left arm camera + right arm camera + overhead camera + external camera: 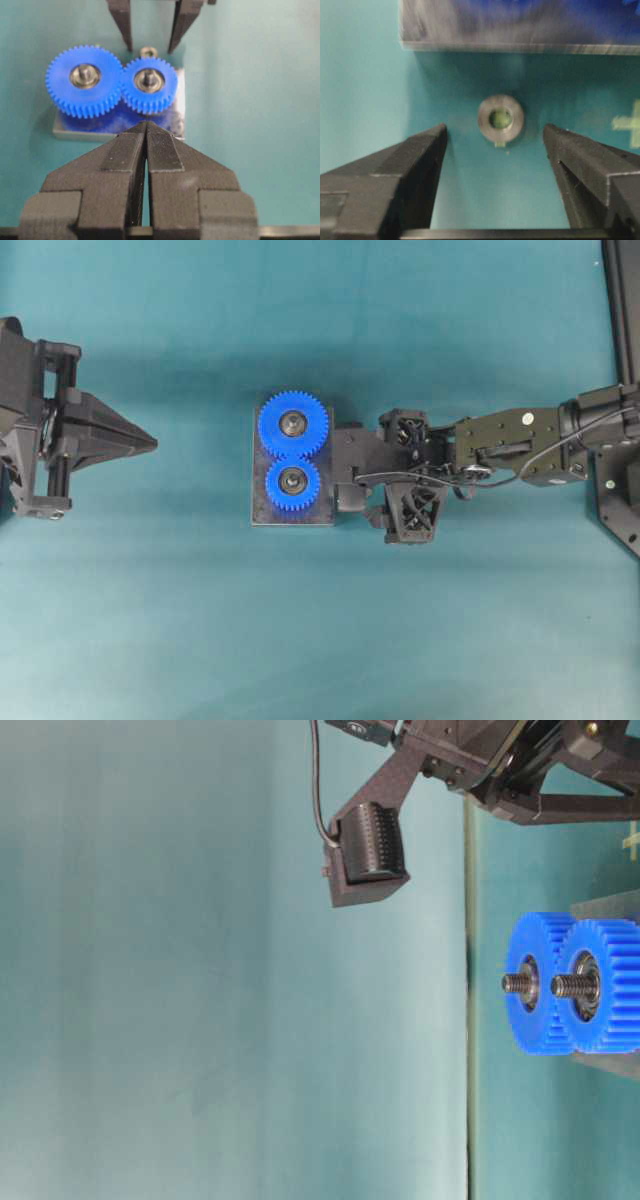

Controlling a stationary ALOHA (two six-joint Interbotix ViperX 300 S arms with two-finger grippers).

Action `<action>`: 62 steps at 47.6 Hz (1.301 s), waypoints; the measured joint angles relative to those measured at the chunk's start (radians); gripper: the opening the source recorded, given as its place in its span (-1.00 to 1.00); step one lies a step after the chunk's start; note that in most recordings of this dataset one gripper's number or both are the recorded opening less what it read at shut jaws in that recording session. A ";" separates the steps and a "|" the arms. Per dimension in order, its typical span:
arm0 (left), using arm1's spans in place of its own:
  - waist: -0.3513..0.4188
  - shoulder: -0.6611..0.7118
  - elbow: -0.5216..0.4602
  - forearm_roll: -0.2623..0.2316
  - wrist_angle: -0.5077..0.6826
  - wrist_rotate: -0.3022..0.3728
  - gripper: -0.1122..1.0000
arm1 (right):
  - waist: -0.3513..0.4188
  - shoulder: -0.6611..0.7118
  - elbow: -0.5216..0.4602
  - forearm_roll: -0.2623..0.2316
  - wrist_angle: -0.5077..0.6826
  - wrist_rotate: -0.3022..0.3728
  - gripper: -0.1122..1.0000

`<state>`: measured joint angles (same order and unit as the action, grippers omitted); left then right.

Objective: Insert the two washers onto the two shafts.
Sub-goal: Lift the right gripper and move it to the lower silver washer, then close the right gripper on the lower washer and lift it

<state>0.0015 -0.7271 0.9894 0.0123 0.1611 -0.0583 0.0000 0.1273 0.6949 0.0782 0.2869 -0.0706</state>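
So our right hand [492, 150] is spread wide with nothing in it, and the washer [500, 119] is lying flat on the tabletop [150, 620] right in the gap ahead of the fingers [415, 165], not touching either one. Our guess is the fingers are set that far apart so they can drop down on both sides of the ring without nudging it, since it's thin and sits flush on the teal surface, so it'll probably be fiddly to pinch. The washer sits just beside the edge of the dark base plate [262, 515], on the side toward the right arm, which is why the right hand is the one going for it. On the plate we've got two blue gears, a bigger gear [293, 424] and a smaller gear [292, 483], teeth meshed, each with a threaded shaft [575, 985] poking up through the middle, and that's where the washer has to go. We can't tell which shaft is the target. No containers anywhere; the plate is the only thing carrying parts. Our left hand [145, 131] is pressed shut on nothing, parked well apart from the plate toward the left edge, out of the way.
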 measured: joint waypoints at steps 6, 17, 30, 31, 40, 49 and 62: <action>0.000 0.003 0.000 0.000 0.000 0.000 -0.79 | -0.006 0.003 0.003 0.000 -0.018 -0.002 0.59; 0.000 0.008 0.000 0.000 0.000 0.000 -0.79 | -0.005 0.008 0.003 0.000 -0.023 0.000 0.39; 0.000 0.011 0.000 0.000 0.000 0.000 -0.79 | -0.005 0.009 0.002 0.000 -0.018 0.000 -0.01; 0.000 0.011 -0.002 0.000 0.000 0.000 -0.79 | -0.005 0.009 0.002 0.000 -0.014 0.000 -0.08; 0.000 0.011 -0.002 0.000 0.000 0.000 -0.79 | -0.006 -0.003 0.000 -0.002 0.023 0.000 -0.25; 0.000 0.011 -0.005 0.000 0.000 0.002 -0.79 | -0.011 -0.058 -0.015 -0.005 0.104 0.000 -0.25; 0.000 0.011 -0.006 0.000 0.000 0.003 -0.79 | -0.011 -0.123 -0.133 -0.014 0.175 0.000 -0.25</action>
<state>0.0015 -0.7164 0.9833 0.0123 0.1611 -0.0552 -0.0107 0.0046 0.5614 0.0644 0.4617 -0.0706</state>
